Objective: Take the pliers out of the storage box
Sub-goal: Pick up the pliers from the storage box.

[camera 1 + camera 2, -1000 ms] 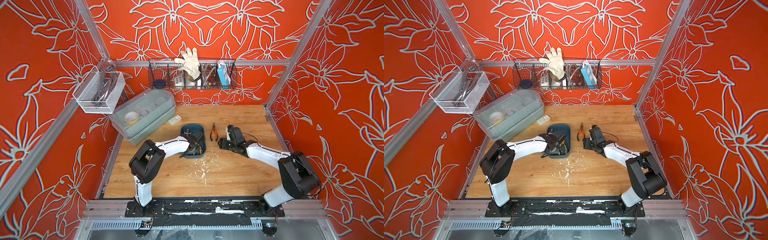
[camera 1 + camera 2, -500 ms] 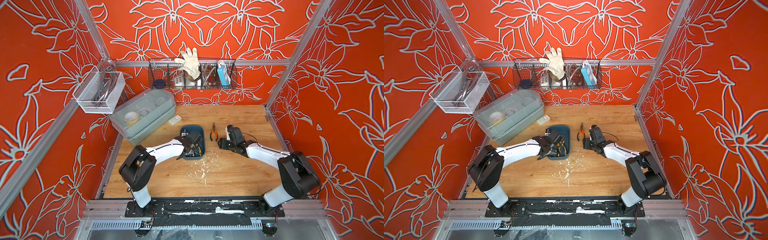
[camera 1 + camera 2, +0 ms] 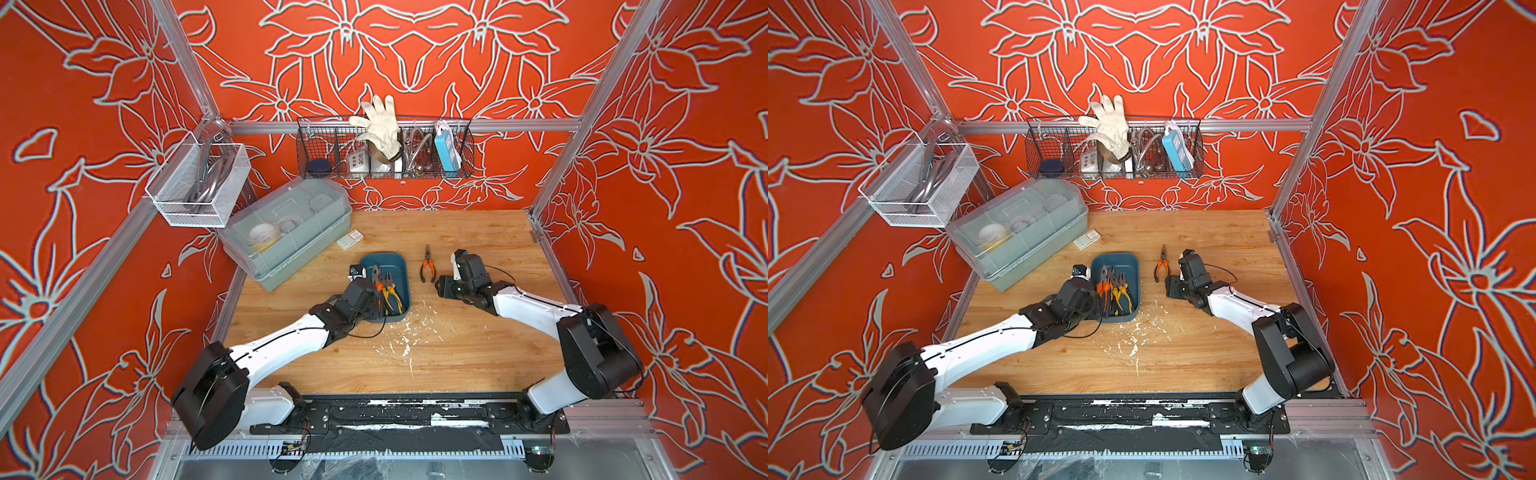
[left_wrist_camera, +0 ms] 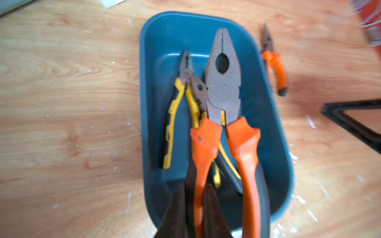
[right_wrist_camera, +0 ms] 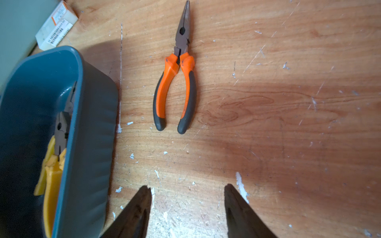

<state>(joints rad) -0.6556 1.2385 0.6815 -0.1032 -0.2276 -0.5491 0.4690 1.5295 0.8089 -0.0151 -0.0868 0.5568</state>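
The teal storage box point(image 3: 400, 262) point(image 3: 1128, 262) point(image 4: 175, 31) point(image 5: 92, 123) sits mid-table. My left gripper point(image 4: 196, 197) point(image 3: 375, 291) point(image 3: 1099, 293) is shut on one handle of large orange-handled pliers point(image 4: 223, 82) point(image 3: 1103, 281), held tilted over the box's near end. Yellow-handled pliers point(image 4: 173, 115) point(image 3: 395, 297) point(image 5: 51, 164) lie inside, partly hidden under the held pair. Orange long-nose pliers point(image 3: 427, 266) point(image 3: 1162, 266) point(image 5: 177, 82) point(image 4: 275, 63) lie on the wood right of the box. My right gripper point(image 5: 187, 189) point(image 3: 441, 286) is open over bare wood just short of their handles.
A large grey lidded bin point(image 3: 291, 232) stands at the back left, with a small cardboard packet point(image 3: 350, 239) point(image 5: 56, 26) beside it. A black wire basket point(image 3: 384, 149) hangs on the back wall and a white mesh basket point(image 3: 199, 183) on the left wall. White flecks point(image 3: 405, 345) mark the wood.
My left arm has swung its elbow out to the left and lower, and its gripper has drawn slightly back with the orange pliers. The right arm has stayed put.
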